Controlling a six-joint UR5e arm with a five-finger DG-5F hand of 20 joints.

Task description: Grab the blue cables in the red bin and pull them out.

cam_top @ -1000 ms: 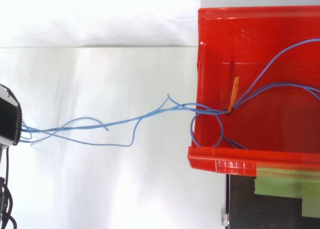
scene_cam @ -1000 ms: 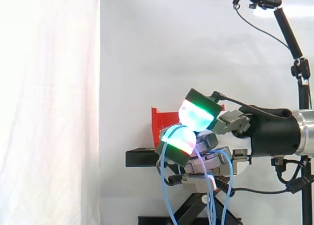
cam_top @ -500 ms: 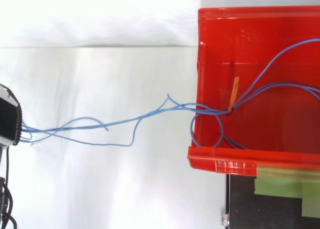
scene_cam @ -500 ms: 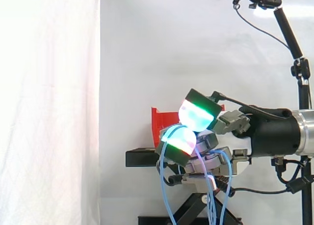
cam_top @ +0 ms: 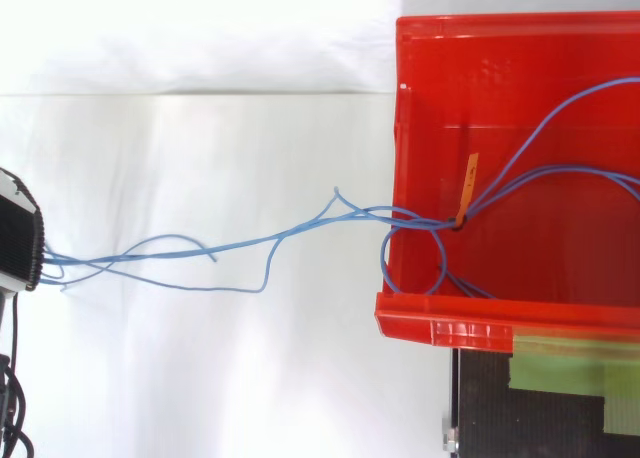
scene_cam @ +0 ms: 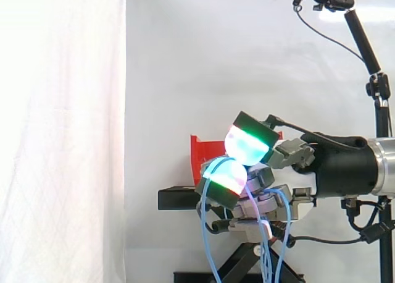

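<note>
Hand [scene_cam: 289, 154] well apart from the red bin [cam_top: 440, 328], glowing fingers curled tight round the blue cables [cam_top: 300, 234], strands running from the hand over the bin's wall, loops and orange tie [cam_top: 468, 186] inside the bin, loose ends hanging below the hand

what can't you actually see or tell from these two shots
- Side view: the inside of the red bin, hidden by its own wall and by the hand in front of it.
- Side view: the low ends of the blue cables hanging from the hand, cut off by the bottom edge.
- Top view: where the cables end in the bin, cut off by the right edge.
- Top view: how the orange tie is fastened, too small.
</note>
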